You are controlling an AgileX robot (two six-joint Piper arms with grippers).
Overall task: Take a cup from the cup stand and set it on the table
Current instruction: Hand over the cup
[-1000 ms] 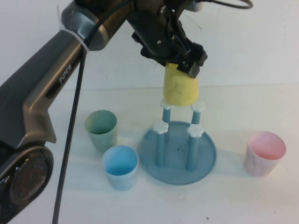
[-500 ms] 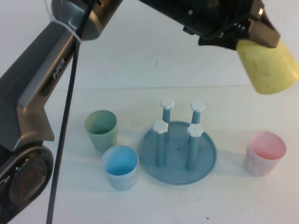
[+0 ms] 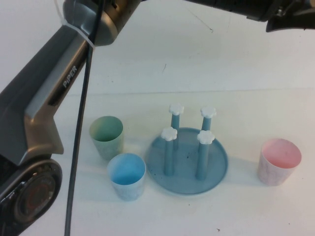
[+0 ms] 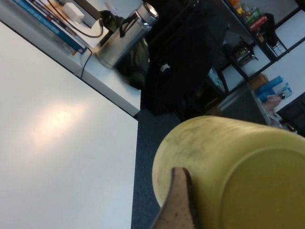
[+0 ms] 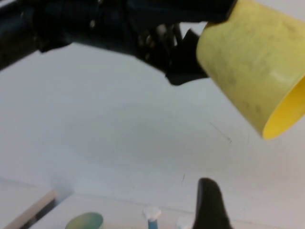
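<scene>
- The left gripper (image 5: 183,59) clamps the yellow cup (image 5: 252,62), held high in the air, tilted, well above the table (image 3: 246,211).
- The cup stand (image 3: 188,161) sits mid-table, all four pegs bare.
- Of the right gripper (image 5: 209,202) one finger shows; cannot tell its state.

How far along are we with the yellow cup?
Done: the cup stand has all four pegs bare. In hand: the left gripper, up off the high view's top right, holds the cup in the air. Left: setting it on the table. The right gripper is close by, its state unclear.
</scene>
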